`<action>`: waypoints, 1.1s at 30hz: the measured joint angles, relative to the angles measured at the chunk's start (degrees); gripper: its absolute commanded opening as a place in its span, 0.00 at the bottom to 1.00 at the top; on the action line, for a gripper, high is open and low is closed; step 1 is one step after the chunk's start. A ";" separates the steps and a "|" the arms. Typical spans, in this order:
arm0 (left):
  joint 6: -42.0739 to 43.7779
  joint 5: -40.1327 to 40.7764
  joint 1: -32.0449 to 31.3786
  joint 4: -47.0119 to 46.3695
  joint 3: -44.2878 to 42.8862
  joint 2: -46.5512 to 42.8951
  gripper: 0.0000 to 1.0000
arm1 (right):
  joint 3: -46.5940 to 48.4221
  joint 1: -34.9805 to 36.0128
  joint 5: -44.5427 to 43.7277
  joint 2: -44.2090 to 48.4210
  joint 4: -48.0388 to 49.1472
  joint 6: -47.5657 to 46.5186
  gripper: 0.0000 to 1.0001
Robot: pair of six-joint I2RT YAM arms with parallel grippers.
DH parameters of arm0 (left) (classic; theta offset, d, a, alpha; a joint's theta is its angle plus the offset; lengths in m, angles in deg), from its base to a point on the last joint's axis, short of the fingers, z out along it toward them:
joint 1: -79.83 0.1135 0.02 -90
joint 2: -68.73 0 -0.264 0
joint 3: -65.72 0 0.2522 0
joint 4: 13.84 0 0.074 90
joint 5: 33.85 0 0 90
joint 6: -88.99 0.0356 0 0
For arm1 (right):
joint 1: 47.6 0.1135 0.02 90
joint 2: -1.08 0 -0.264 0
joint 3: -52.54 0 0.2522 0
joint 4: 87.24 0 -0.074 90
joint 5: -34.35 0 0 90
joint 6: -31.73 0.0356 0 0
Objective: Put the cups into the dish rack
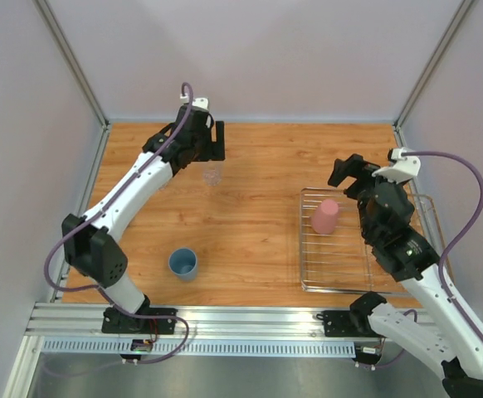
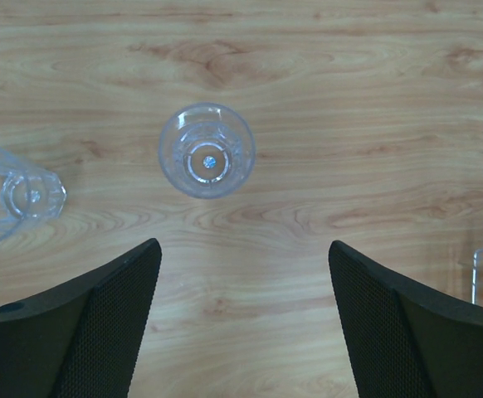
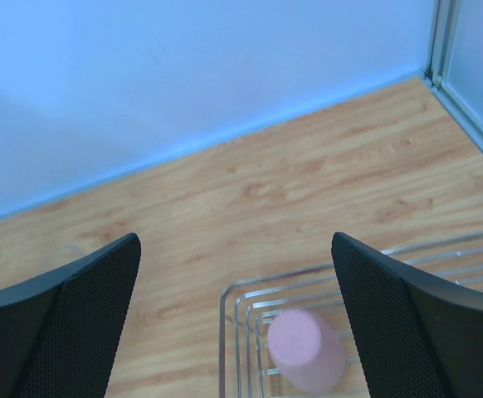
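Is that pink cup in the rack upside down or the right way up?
Upside down. The small pink plastic cup shows a closed flat base on top, no open mouth, inside the silver wire dish rack.

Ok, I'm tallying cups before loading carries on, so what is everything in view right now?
clear glass tumblers: two, colourless, far left of the table; one upright just ahead of the left gripper, the other beside it
blue cup: one, blue, upright on the table, near left
pink cup: one, pink, in the dish rack's far-left part
dish rack: one, silver wire, on the table at the right
table: one, wood grain
left gripper: one, black, open, above the tumblers
right gripper: one, black, open, above the rack's far edge
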 measured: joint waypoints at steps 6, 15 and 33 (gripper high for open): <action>-0.22 -0.04 1.90 4.39 -4.31 9.49 0.83 | 12.48 -0.09 2.56 -8.39 -11.34 3.06 1.00; -0.09 0.20 7.17 3.56 -3.96 16.15 0.78 | 9.64 -0.09 5.62 -5.84 -16.50 9.97 1.00; -1.09 -0.17 9.60 -3.78 -6.45 28.83 0.00 | 12.09 -0.09 6.16 -7.17 -22.71 17.79 1.00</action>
